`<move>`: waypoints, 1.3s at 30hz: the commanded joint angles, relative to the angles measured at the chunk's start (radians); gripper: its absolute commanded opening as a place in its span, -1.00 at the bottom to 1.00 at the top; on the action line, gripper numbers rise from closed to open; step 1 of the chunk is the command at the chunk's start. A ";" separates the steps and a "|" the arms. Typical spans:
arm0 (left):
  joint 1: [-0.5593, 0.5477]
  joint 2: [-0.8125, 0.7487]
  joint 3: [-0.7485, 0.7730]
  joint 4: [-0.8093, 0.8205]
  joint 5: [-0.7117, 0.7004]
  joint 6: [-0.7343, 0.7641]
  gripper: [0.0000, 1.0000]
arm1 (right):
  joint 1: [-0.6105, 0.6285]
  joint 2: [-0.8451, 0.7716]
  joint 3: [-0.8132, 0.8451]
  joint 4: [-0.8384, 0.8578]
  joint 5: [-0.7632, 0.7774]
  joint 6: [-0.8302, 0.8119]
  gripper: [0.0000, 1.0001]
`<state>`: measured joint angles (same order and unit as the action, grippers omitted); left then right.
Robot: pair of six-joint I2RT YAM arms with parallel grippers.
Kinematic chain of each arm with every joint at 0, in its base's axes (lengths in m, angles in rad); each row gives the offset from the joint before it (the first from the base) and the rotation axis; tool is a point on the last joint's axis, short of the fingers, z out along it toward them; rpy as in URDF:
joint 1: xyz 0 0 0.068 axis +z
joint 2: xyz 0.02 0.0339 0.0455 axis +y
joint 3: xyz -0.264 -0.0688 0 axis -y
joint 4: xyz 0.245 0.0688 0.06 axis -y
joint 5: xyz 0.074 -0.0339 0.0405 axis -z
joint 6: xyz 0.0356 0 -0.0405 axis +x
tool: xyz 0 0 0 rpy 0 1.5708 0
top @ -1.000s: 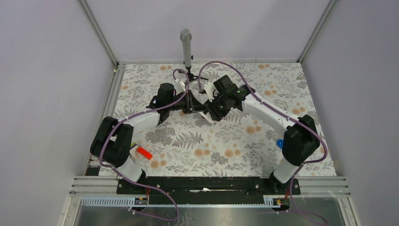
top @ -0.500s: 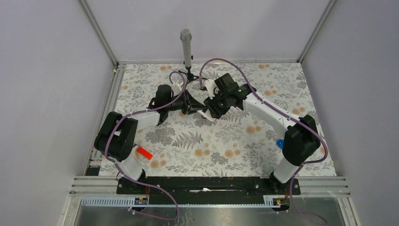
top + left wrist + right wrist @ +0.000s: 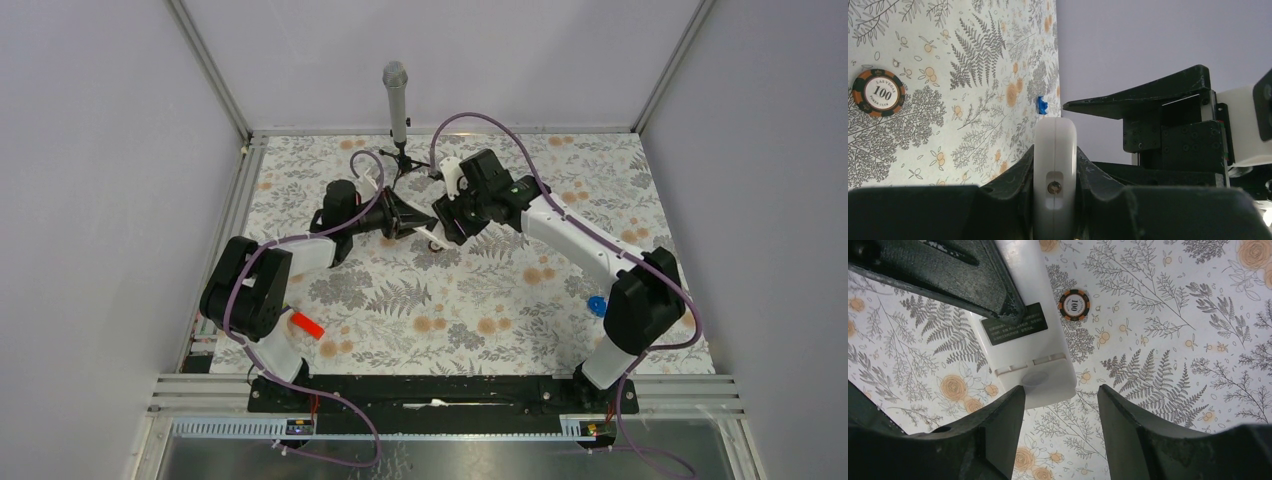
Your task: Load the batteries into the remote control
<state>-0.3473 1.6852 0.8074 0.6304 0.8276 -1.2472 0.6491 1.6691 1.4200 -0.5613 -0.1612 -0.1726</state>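
The left gripper (image 3: 410, 218) is clamping the remote control (image 3: 1035, 347), holding it above the floral table (image 3: 500, 300) near the far middle, white back showing. The right gripper (image 3: 1060, 392) is hovering at the remote's free end, jaws apart. A poker chip (image 3: 1074, 304) is lying on the table beneath.

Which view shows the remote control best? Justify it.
Right wrist: the remote control shows its white back and dark label close up. Left wrist gives only a narrow edge; top external leaves it mostly hidden.
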 commanded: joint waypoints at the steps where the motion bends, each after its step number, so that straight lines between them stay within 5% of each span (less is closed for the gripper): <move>1: 0.000 -0.070 0.049 0.343 0.133 -0.212 -1.00 | -0.005 0.029 -0.015 -0.012 0.040 0.052 0.27; 18: 0.018 -0.115 0.070 0.347 0.057 -0.281 -1.00 | -0.047 -0.055 -0.141 0.176 0.014 0.431 0.34; 27: 0.028 -0.125 0.077 0.320 0.033 -0.303 -1.00 | -0.051 -0.099 -0.181 0.246 0.013 0.482 0.37; 39: 0.065 -0.116 0.071 0.499 0.007 -0.617 -1.00 | -0.063 -0.164 -0.263 0.372 -0.030 0.564 0.48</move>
<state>-0.2893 1.6512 0.8074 0.7788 0.8200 -1.6245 0.5869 1.5101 1.2285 -0.1524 -0.1783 0.3679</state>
